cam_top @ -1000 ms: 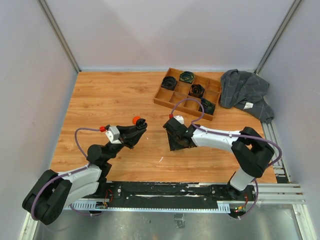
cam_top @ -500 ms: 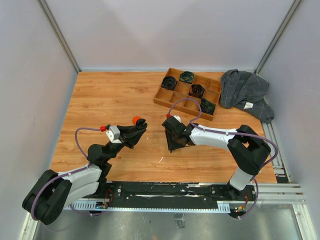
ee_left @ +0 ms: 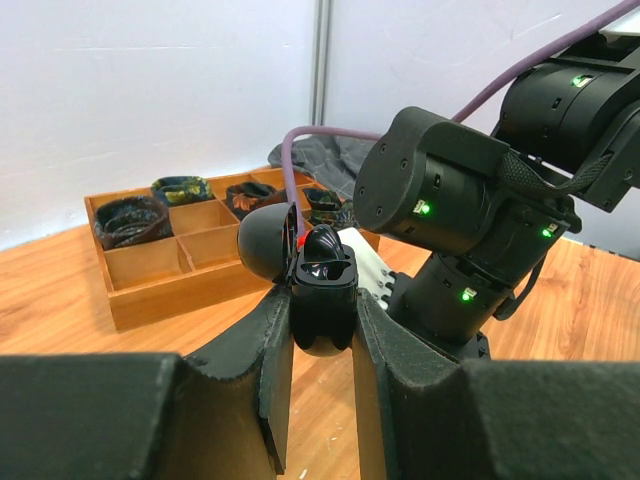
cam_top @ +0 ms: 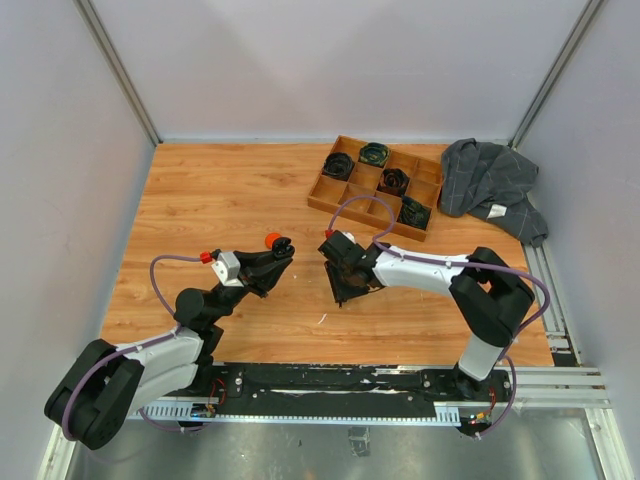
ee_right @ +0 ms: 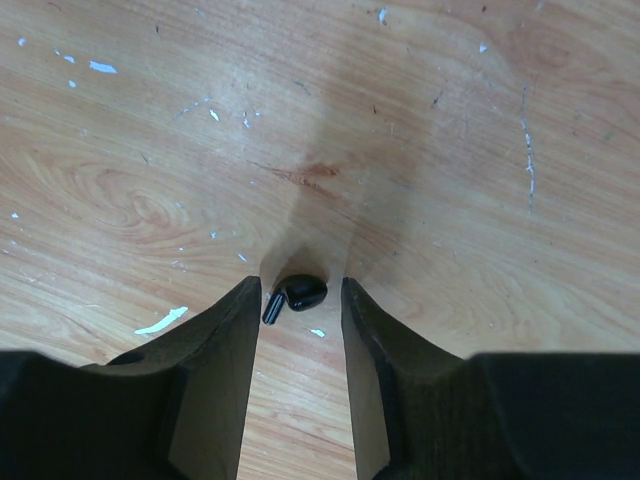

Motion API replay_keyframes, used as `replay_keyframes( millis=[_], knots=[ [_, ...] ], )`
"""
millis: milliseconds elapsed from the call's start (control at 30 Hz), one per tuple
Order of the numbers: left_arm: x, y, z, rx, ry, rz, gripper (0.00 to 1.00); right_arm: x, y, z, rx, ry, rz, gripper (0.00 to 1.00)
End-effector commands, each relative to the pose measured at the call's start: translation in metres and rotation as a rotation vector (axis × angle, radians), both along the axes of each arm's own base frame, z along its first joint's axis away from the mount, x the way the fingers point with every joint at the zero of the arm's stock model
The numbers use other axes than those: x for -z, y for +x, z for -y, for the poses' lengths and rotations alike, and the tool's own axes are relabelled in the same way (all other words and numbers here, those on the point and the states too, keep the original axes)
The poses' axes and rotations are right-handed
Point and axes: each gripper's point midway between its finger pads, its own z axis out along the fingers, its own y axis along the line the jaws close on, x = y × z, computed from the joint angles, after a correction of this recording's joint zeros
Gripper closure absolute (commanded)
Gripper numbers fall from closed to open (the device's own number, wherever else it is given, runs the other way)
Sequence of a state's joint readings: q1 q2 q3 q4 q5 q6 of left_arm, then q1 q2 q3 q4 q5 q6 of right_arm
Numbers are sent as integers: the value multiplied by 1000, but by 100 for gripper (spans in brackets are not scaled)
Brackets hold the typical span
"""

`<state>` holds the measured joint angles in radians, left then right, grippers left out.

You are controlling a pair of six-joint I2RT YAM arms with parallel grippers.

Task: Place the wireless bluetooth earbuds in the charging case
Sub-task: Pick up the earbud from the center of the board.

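My left gripper is shut on a black charging case and holds it above the table with its lid open. A small orange piece shows beside the case in the top view. My right gripper is open, tips down at the table. A black earbud lies on the wood between its fingers, its stem close to the left finger. In the top view the right gripper hides this earbud. No lilac bud is in view.
A wooden compartment tray with rolled-up dark cloths stands at the back right; it also shows in the left wrist view. A grey cloth lies at the far right. The right arm's wrist is close in front of the case.
My right gripper has shifted a little to the left along the table. The left arm and the case have not moved.
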<state>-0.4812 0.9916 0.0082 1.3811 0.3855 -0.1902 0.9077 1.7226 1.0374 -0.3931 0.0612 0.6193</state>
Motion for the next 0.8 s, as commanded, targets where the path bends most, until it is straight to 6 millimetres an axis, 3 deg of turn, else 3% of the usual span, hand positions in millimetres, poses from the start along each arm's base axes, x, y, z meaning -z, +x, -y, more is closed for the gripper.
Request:
replay_keyframes(
  millis=[0, 600, 767],
  knots=[
    [16, -6, -4, -10, 16, -24, 90, -5, -3, 8, -10, -63, 9, 61],
    [16, -6, -4, -10, 16, -24, 90, 9, -9, -10, -52, -54, -44, 68],
    [16, -6, -4, -10, 16, -24, 90, 14, -12, -5, -65, -98, -60, 70]
  ],
)
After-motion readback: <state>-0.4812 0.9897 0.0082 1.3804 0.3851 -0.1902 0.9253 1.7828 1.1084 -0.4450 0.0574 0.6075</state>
